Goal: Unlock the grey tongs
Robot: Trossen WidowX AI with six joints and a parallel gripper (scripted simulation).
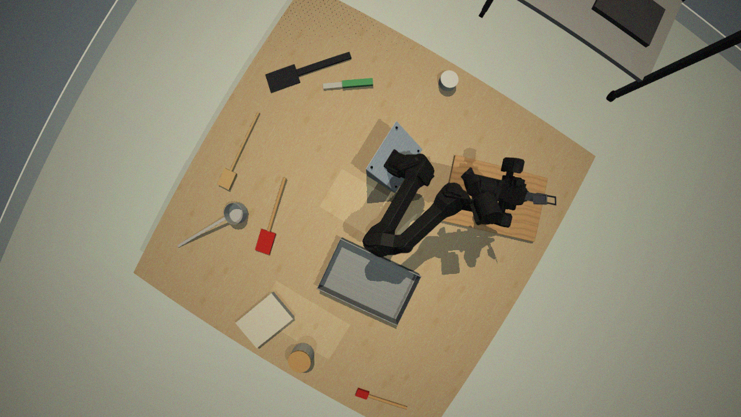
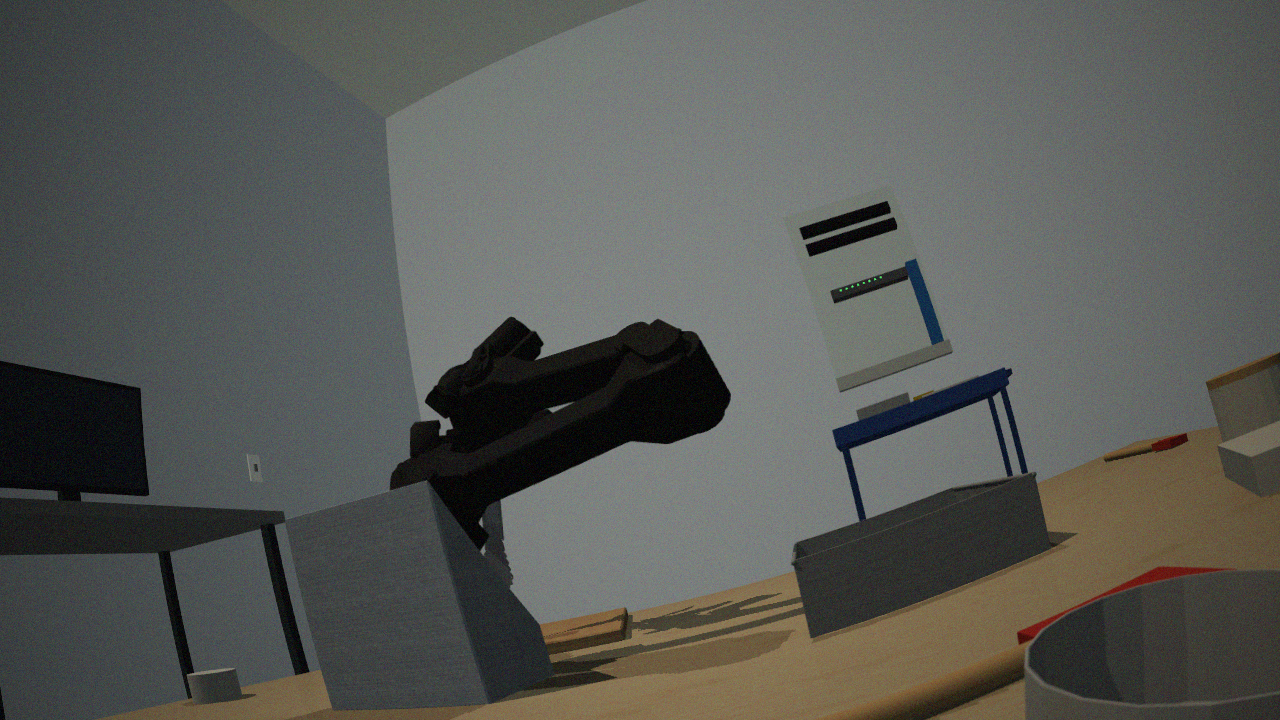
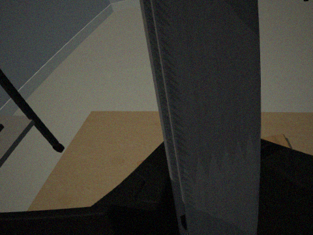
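Observation:
My gripper (image 3: pixel 199 143) is shut on the grey tongs (image 1: pixel 539 198) (image 2: pixel 494 541) (image 3: pixel 215 81), and its black fingers show on both sides of them in the wrist view. The tongs are held up in the air. Their wire loop end sticks out past the board's right edge in the top view, and their lower part hangs steeply down in the exterior view. The arm hides much of them, and I cannot tell whether the lock is engaged. The wooden board (image 1: pixel 529 230) (image 2: pixel 586 630) lies flat below the arm. The roasting tin (image 1: pixel 357 274) (image 2: pixel 921 555) holds nothing visible.
The arm's grey base block (image 1: pixel 399 139) (image 2: pixel 384 600) stands left of the board. A white cylinder (image 1: pixel 449 79) (image 2: pixel 214 685) stands behind it. A red spatula (image 1: pixel 265 241), a saucepan (image 1: pixel 235 214) and a white block (image 1: pixel 264 319) lie farther left.

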